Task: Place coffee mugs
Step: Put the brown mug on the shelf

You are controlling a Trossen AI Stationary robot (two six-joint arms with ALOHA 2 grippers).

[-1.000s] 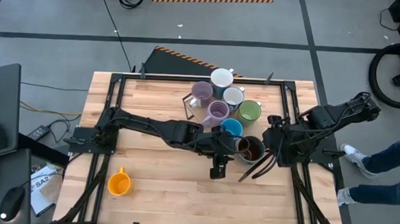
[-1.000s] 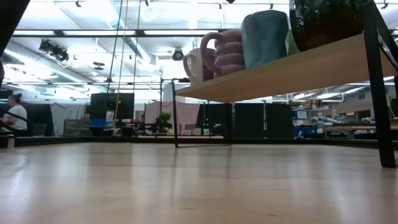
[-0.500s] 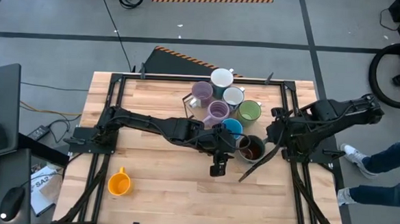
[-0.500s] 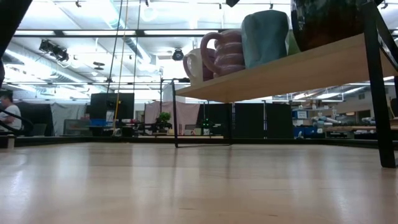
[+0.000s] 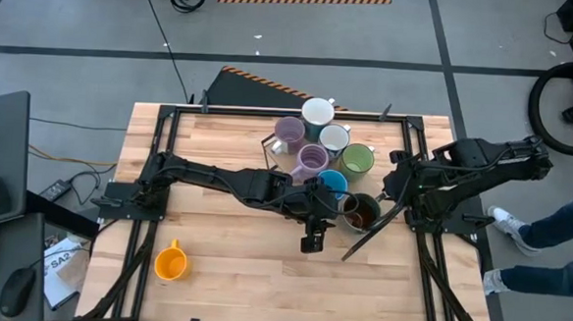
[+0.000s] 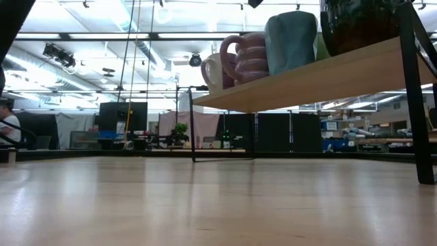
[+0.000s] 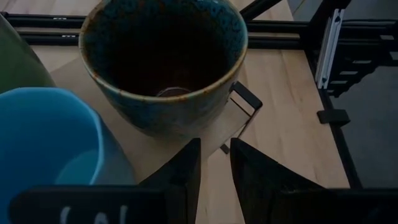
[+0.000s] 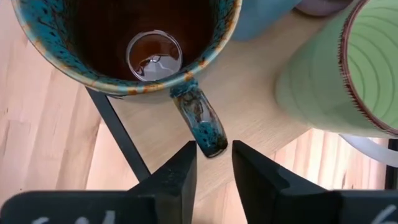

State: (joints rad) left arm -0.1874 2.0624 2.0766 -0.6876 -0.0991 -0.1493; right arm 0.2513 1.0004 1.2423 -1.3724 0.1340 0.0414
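Fingers first: we see the right gripper (image 8: 213,163) at centre right of the high view, its fingers (image 8: 177,177) narrowly parted just short of the dark mug's (image 5: 358,213) handle, gripping nothing. Our left gripper (image 7: 214,163) sits just left of that mug, fingers slightly apart and empty. On the raised shelf (image 5: 296,166) at upper centre stand the dark, blue (image 5: 331,184), green (image 5: 357,159), two lavender (image 5: 289,132) and two white mugs (image 5: 318,113). An orange mug (image 5: 170,262) rests on the desk (image 5: 232,266) at lower left.
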